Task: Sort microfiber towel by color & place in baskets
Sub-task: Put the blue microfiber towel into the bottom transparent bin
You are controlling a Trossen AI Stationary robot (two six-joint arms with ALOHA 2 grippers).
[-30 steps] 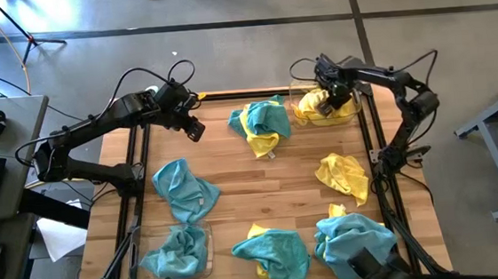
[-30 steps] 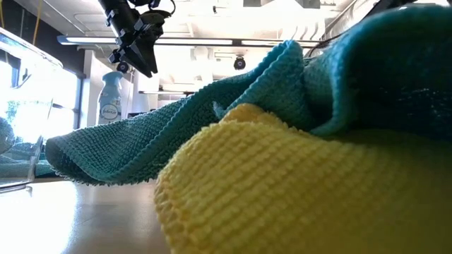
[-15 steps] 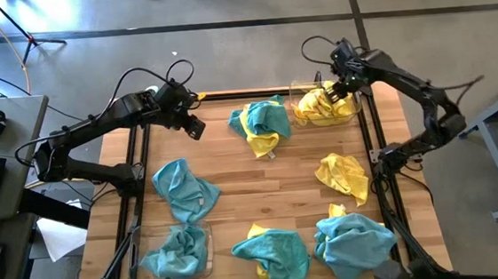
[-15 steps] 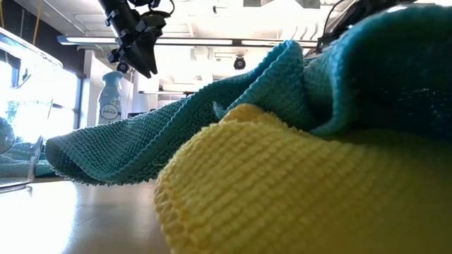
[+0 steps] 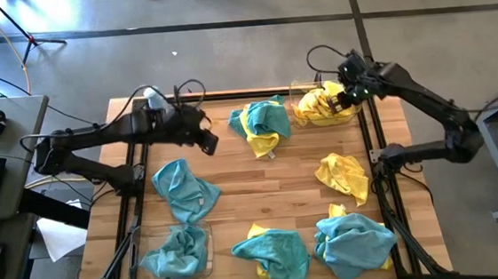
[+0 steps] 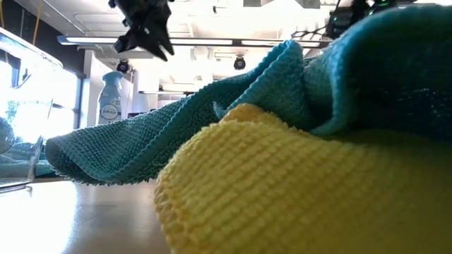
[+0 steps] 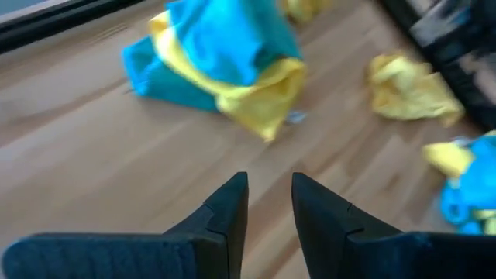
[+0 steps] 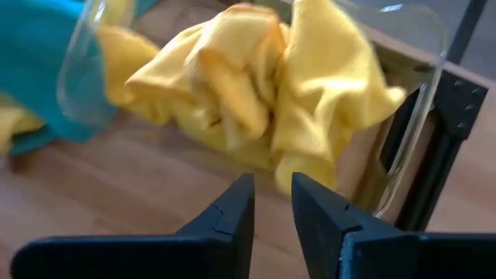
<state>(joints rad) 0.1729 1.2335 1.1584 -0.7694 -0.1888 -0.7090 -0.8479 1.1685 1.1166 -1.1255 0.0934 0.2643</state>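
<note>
Two clear baskets are sitting on the table: one at the upper right (image 5: 305, 117) holding yellow towels (image 5: 322, 104), one at the lower left (image 5: 207, 266) holding a single teal towel (image 5: 176, 252).

Outside them, five heaps are lying loose: one teal towel (image 5: 184, 189), one yellow towel (image 5: 343, 175), and three mixed teal-and-yellow heaps (image 5: 264, 126), (image 5: 271, 254), (image 5: 355, 242).

Two grippers are showing.

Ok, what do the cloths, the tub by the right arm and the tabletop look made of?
Cloths: soft fuzzy knit, probably microfiber; looped pile shows close up.
Tub: clear glossy plastic, likely; the yellow cloth shows through its wall.
Tabletop: light wood planks, smooth satin finish; grain lines and a faint sheen.
</note>
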